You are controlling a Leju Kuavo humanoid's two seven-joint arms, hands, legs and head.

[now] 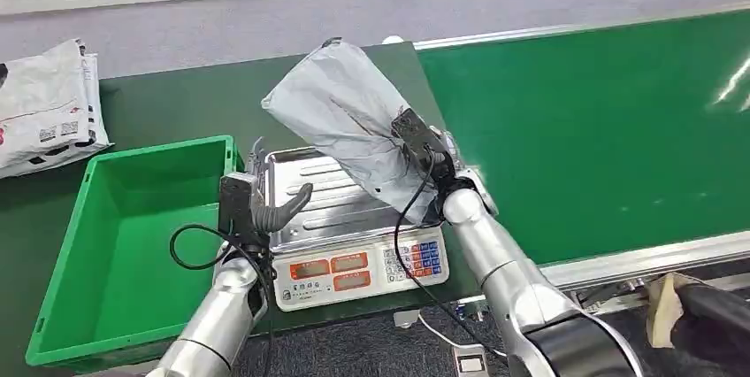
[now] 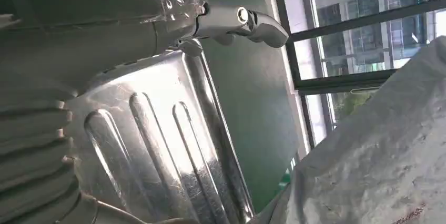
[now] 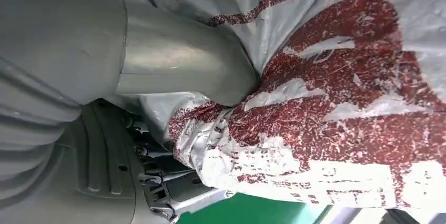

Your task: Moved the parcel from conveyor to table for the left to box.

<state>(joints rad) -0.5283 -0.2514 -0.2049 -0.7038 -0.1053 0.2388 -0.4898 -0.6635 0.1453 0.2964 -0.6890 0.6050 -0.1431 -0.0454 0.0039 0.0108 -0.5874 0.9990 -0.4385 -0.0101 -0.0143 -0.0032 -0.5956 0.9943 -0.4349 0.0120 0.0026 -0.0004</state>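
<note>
My right hand [image 1: 431, 157] grips the grey parcel [image 1: 349, 111] at its lower end, and in my right wrist view my thumb [image 3: 179, 61] presses into the crumpled plastic beside its red print. The parcel rises from my hand, tilted up and away toward my left, and hangs over the far part of the steel scale pan [image 1: 327, 204], with its lower end close to the pan's right edge. Below my right hand sits the scale [image 1: 358, 273] with its red displays and keypad. My left hand [image 1: 270, 204] is at the pan's left edge, holding nothing, its fingers apart and reaching over the metal. Just left of that hand stands the green bin [image 1: 62, 280]. Right of my right hand runs the green conveyor [image 1: 601, 129]. Right by the bin's far left corner lies a heap of white mail bags [image 1: 44, 103].
</note>
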